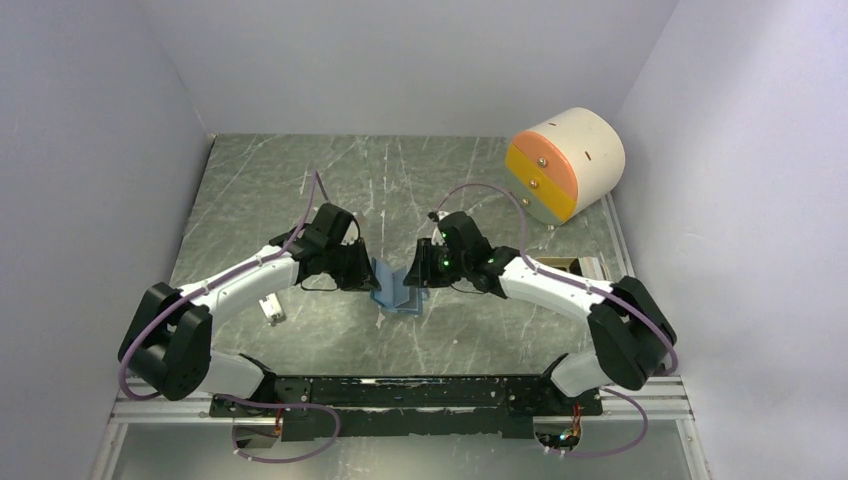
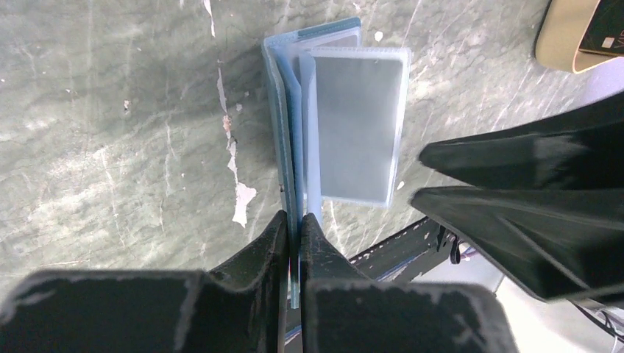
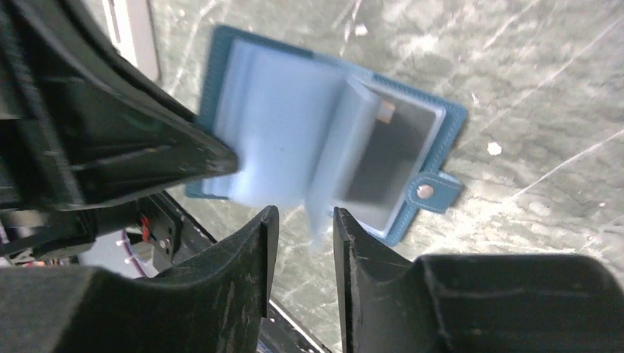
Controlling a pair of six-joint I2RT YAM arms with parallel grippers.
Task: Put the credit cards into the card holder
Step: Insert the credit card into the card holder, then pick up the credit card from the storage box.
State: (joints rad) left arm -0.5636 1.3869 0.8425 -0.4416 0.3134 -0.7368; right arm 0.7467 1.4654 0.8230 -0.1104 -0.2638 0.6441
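**Q:** Overhead view: where does the card holder (image 1: pixel 396 292) lie?

**A:** On the desk (image 1: pixel 450 180), midway between the two arms. It is open, and both claws meet over it.

**Q:** Left wrist view: what is the state of the left claw (image 2: pixel 294 219)?

**A:** It is pinched tight on one edge of the holder, with blue cover and pale leaves squeezed between its fingers. The holder's long axis runs straight away from this claw. A flat leaf beside that line shows what appears to be a grey card (image 2: pixel 359 125) already inside it.

**Q:** Right wrist view: and the right claw (image 3: pixel 304 213)?

**A:** Its jaws stand partly apart and grip nothing. One clear sleeve (image 3: pixel 329 169), blurred, stands on edge just ahead of the gap, in line with it. The rest of the holder lies beyond, with its snap tab (image 3: pixel 425 193) off to the right.

**Q:** Which relation governs the coming move?

**A:** Probably the one between the free claw and the remaining supply. A dark card (image 2: pixel 608 29) rests in the tan tray (image 2: pixel 563 45), on the right arm's side and well apart from the holder. The right arm is the nearer one and has the free claw. The left appears to serve as the clamp that keeps the holder spread
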